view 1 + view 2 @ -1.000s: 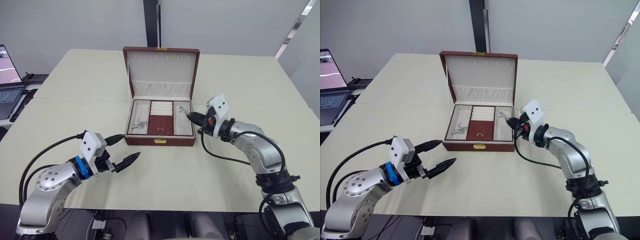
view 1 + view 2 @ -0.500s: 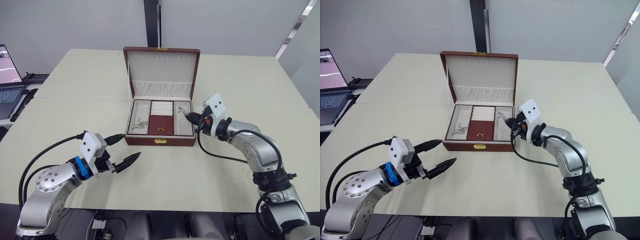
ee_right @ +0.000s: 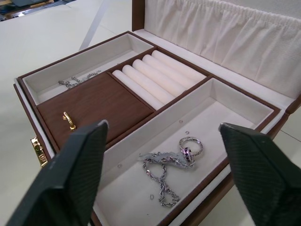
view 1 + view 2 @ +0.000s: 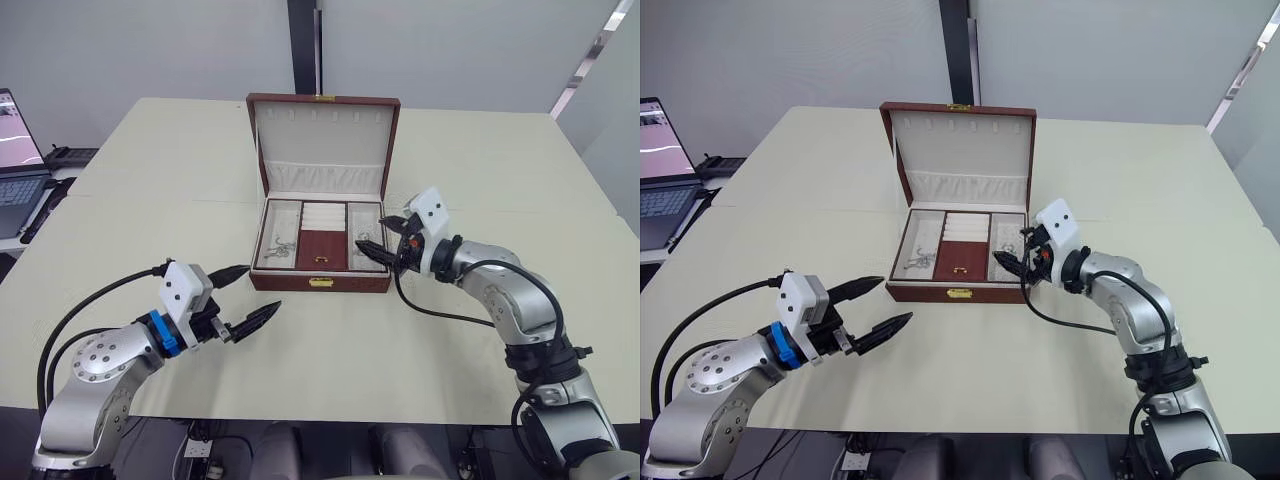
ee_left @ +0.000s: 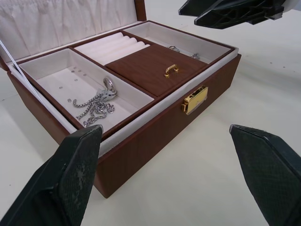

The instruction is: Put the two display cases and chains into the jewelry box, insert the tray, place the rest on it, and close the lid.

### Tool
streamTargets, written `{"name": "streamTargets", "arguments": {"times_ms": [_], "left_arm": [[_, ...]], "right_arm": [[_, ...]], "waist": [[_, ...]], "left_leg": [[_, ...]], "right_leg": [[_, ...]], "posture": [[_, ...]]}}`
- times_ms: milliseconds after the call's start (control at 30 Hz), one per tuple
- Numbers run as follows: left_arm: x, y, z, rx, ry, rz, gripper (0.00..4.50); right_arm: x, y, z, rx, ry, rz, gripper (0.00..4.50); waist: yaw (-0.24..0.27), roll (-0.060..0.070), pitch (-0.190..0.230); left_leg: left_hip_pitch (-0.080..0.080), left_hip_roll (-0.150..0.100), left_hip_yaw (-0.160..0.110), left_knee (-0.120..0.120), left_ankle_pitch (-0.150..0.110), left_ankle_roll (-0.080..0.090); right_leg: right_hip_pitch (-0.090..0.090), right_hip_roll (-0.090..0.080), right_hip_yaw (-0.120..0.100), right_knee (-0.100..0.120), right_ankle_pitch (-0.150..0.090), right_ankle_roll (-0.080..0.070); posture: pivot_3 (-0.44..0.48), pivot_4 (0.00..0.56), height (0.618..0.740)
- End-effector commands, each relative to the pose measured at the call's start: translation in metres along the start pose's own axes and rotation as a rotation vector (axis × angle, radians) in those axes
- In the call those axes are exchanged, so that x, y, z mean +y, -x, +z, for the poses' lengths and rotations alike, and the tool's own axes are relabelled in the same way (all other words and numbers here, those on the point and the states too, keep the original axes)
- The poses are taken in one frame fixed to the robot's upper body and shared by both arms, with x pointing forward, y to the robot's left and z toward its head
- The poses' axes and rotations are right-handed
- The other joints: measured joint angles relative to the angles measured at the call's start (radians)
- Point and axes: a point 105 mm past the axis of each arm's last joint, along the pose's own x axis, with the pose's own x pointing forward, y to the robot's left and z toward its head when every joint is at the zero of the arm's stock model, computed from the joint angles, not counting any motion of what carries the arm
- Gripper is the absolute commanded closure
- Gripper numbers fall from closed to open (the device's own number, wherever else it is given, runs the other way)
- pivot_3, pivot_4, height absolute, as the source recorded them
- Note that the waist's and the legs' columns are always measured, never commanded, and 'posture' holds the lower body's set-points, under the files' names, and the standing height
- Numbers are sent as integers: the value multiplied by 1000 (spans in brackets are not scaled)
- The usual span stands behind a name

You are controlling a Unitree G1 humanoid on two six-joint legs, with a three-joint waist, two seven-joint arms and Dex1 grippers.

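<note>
With the tray (image 4: 320,236) seated in the jewelry box (image 4: 321,281) and jewellery lying in its left and right compartments, right gripper (image 4: 376,236) hangs wide open over the right compartment; left gripper (image 4: 244,298) waits open nearby; lid (image 4: 322,147) upright.

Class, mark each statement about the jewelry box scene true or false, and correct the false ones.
1. The lid of the jewelry box stands open. True.
2. The tray already sits in the box. True.
3. The right gripper is clamped on a chain. False: its fingers are open and hold nothing.
4. Jewelry lies in both outer tray compartments. True.
5. The left gripper rests inside the box. False: it hovers open over the table in front of the box.
</note>
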Motion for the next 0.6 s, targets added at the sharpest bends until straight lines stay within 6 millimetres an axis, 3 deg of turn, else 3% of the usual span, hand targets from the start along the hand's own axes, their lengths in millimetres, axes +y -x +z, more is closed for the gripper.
{"name": "streamTargets", "arguments": {"times_ms": [33, 233, 367, 600], "left_arm": [[6, 6, 9, -1, 4, 13, 0], [32, 24, 2, 57, 36, 71, 0], [65, 51, -3, 113, 27, 170, 0], [92, 85, -14, 191, 27, 280, 0]], "right_arm": [[-11, 18, 17, -74, 27, -12, 29], [-34, 55, 2, -60, 73, -24, 29], [-59, 92, -16, -8, 141, -55, 29], [-81, 133, -41, 83, 135, -69, 29]], "waist": [[1, 0, 0], [2, 0, 1], [1, 0, 1], [-1, 0, 2]], "left_leg": [[0, 0, 0, 0, 0, 0], [0, 0, 0, -1, 0, 0], [0, 0, 0, 0, 0, 0], [1, 0, 2, -1, 0, 0]], "right_leg": [[0, 0, 0, 0, 0, 0], [0, 0, 0, -1, 0, 0], [0, 0, 0, -1, 0, 0], [0, 0, 0, -1, -1, -1]], "posture": [[0, 150, 740], [0, 150, 740], [0, 150, 740], [0, 150, 740]]}}
